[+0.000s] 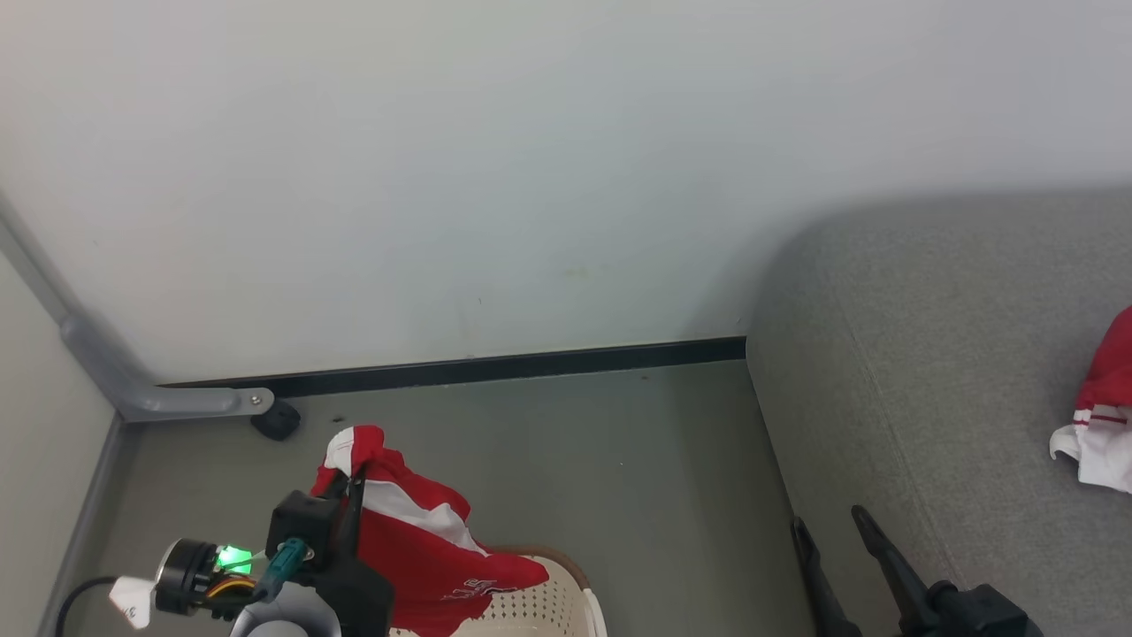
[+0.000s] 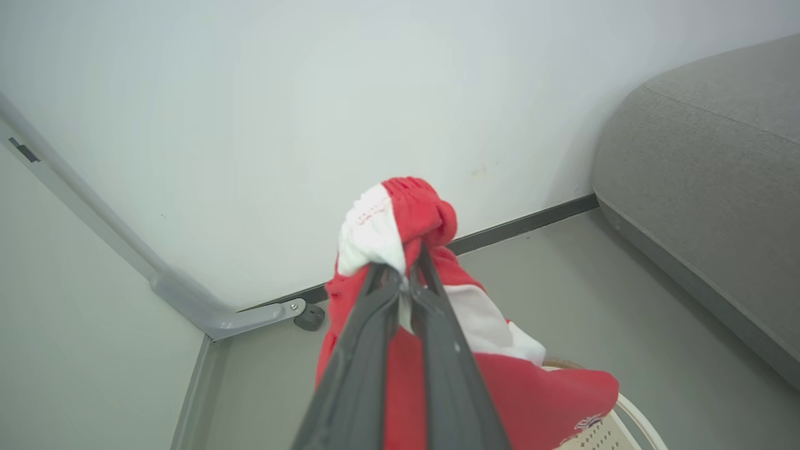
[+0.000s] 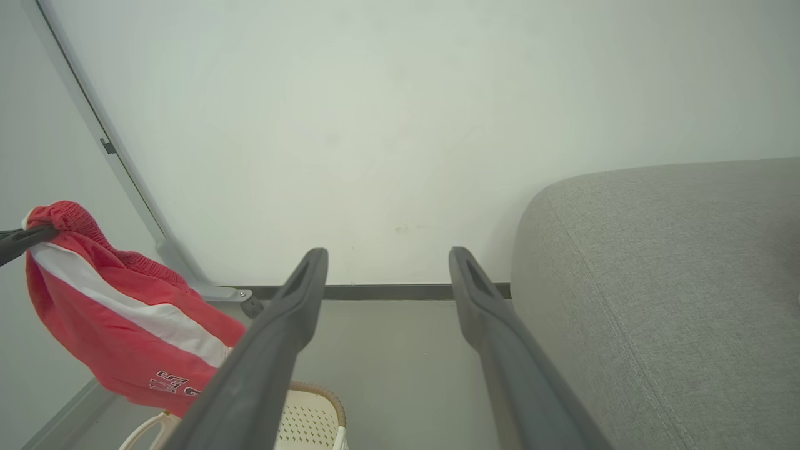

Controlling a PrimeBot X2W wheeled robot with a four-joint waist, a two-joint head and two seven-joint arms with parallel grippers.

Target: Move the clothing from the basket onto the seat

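My left gripper (image 1: 355, 478) (image 2: 403, 270) is shut on a red garment with a white stripe (image 1: 424, 548) (image 2: 406, 219) (image 3: 112, 312), which hangs from its tips above the cream perforated basket (image 1: 539, 606) (image 2: 594, 431) (image 3: 309, 419). The cloth's lower end drapes over the basket's brown rim. A second red-and-white garment (image 1: 1101, 416) lies on the grey seat (image 1: 929, 398) (image 2: 706, 175) (image 3: 675, 281) at the right edge. At the lower right, beside the seat's front corner, my right gripper (image 1: 831, 522) (image 3: 387, 256) stands open and holds nothing.
A white wall with a dark baseboard (image 1: 495, 364) runs behind. A grey metal bracket with a black stopper (image 1: 276, 418) sits in the left floor corner. Bare grey floor (image 1: 619, 478) lies between basket and seat.
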